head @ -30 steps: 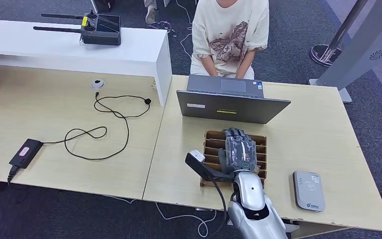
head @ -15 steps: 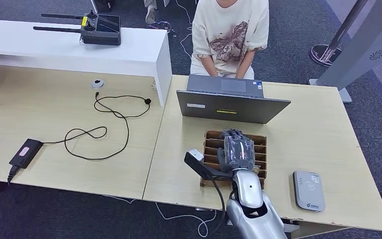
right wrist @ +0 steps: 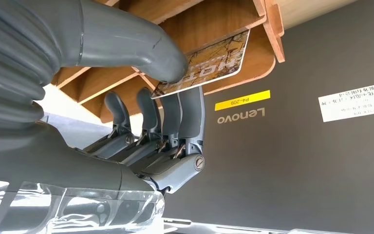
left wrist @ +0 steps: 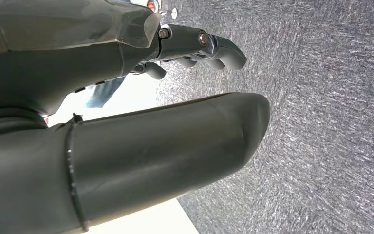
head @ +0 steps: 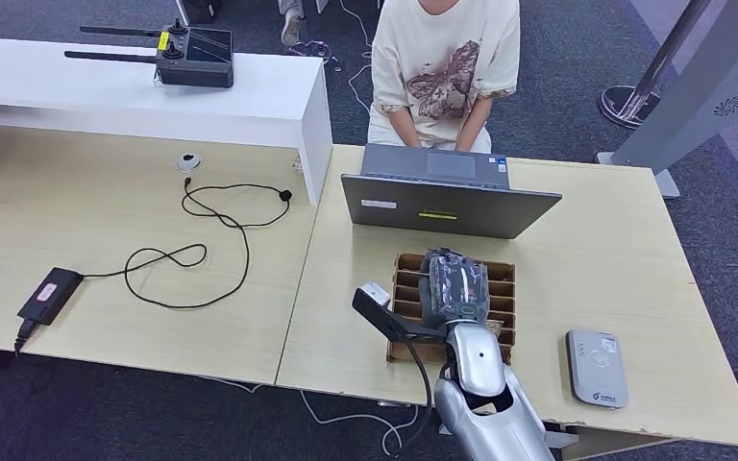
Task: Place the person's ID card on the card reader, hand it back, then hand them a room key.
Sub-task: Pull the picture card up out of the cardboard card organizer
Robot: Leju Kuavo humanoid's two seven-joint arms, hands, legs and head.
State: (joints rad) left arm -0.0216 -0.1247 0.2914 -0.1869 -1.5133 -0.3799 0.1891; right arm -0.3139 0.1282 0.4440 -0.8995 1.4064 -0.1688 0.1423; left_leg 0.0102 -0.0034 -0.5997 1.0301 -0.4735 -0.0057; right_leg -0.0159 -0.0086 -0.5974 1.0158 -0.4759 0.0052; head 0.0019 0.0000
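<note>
Laptop (head: 447, 206) close ahead — right side open

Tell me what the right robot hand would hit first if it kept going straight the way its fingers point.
Most likely the back of the laptop lid: the right robot hand, pinching a card at the wooden rack, points at it. Depth is unclear.

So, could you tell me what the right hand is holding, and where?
The right hand pinches a room key card by its near edge, thumb against fingers.

The right robot hand (head: 455, 285) hides the wooden rack's (head: 503, 279) middle slots — contents unclear.
</note>
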